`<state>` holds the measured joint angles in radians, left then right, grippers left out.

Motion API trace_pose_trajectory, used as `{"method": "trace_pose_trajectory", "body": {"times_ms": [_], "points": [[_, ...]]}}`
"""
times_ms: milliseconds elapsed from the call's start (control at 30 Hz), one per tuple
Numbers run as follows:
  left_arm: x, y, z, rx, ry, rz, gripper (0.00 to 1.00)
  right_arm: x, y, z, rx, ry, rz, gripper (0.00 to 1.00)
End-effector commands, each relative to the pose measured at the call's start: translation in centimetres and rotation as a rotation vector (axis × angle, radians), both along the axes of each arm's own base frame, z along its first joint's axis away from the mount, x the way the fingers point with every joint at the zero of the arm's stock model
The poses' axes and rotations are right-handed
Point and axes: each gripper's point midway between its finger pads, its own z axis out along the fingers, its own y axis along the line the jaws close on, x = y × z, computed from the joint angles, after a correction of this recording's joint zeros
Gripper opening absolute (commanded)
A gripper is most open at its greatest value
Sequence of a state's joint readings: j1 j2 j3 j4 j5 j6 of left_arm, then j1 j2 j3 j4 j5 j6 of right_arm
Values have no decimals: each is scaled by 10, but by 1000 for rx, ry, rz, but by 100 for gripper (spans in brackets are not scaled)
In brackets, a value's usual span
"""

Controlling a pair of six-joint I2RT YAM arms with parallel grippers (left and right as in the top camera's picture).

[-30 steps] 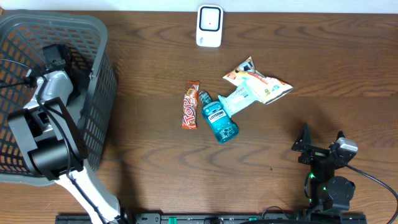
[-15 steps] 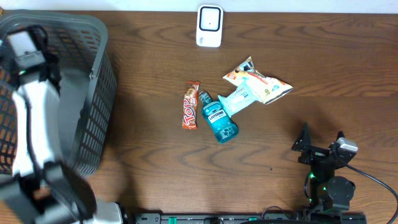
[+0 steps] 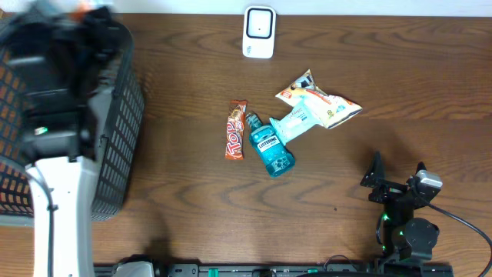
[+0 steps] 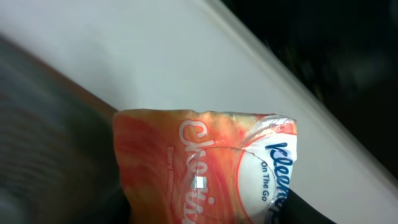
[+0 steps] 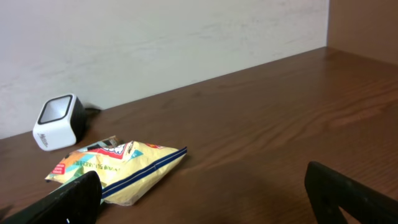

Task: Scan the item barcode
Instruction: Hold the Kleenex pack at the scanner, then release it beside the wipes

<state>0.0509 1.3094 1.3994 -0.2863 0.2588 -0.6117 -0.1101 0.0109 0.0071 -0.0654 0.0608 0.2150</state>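
An orange Kleenex tissue pack [image 4: 205, 162] fills the left wrist view, and my left gripper [image 4: 205, 214] is shut on its lower part. Overhead, the left gripper [image 3: 83, 11] is blurred at the far left edge above the basket, with an orange bit of the pack [image 3: 80, 8] showing. The white barcode scanner [image 3: 259, 32] stands at the back middle of the table and also shows as the scanner [image 5: 57, 121] in the right wrist view. My right gripper [image 3: 397, 171] rests open near the front right with nothing between its fingers [image 5: 336, 193].
A grey mesh basket [image 3: 115, 115] stands at the left. A Top chocolate bar [image 3: 236, 131], a blue mouthwash bottle [image 3: 270, 148], a light-blue packet [image 3: 296, 119] and a yellow snack bag [image 3: 323, 104] lie mid-table.
The left arm has lifted out of the basket and swung toward the table's far left edge, carrying the orange pack. The right arm has not moved.
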Motion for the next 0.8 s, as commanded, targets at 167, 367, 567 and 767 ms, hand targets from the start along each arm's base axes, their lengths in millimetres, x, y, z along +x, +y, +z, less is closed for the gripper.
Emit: {"method": "trace_pose_trajectory", "body": {"times_ms": [167,367,567,767], "points": [[31,-120,-89,278,140,-287,54,-1,-2,0,-15,1,-10,99],[51,-195,-170,312,228,-423,54,-1,-2,0,-15,1,-10,99],[38,-250,-210,397,240,-566,54,-1,-2,0,-15,1,-10,99],[4,-296,-220,553,191,-744,54,-1,-2,0,-15,1,-10,99]]}}
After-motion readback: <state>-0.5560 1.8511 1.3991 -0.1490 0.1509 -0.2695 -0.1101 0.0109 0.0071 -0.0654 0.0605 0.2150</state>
